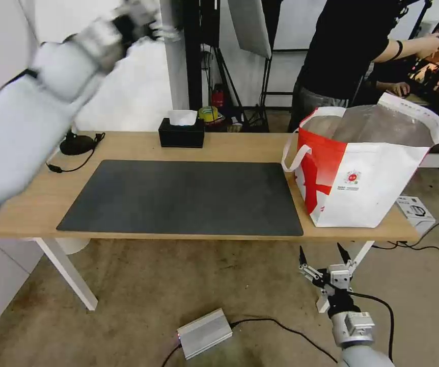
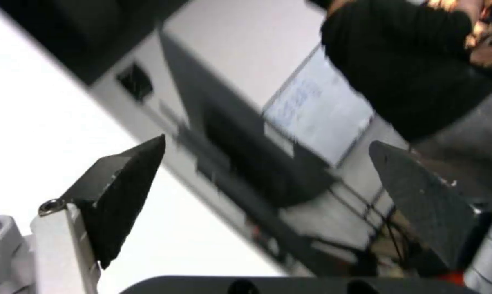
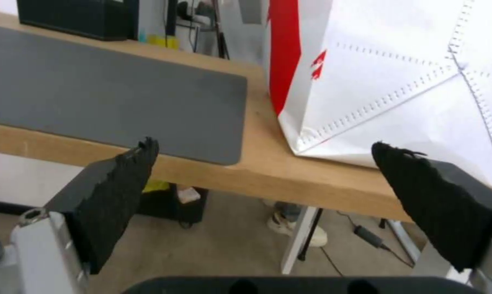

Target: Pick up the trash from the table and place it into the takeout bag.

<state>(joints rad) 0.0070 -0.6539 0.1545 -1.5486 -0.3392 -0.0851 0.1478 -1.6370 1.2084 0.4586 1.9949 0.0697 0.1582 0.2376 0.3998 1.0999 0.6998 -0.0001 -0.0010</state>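
Note:
The takeout bag (image 1: 362, 178) stands open on the right end of the table (image 1: 36, 204), its silver lining showing, beside the dark grey mat (image 1: 184, 196). No trash is in view on the table. My right gripper (image 1: 320, 248) is held open in front of the table's front edge, at about table-top height, in front of the bag. The right wrist view looks roughly level between the open right gripper (image 3: 263, 143) at the bag (image 3: 393, 81), the mat (image 3: 93, 90) and the table edge (image 3: 268, 175). My left arm is raised high at the far left, its gripper (image 1: 145, 20) blurred. In its wrist view the left gripper (image 2: 268, 142) is open with nothing between its fingers.
A black tissue box (image 1: 181, 131) and a black lamp base (image 1: 77, 144) with its cord sit along the table's back edge. A small white box (image 1: 415, 209) lies right of the bag. A silver box (image 1: 204, 332) and cables lie on the floor. A person stands behind the bag.

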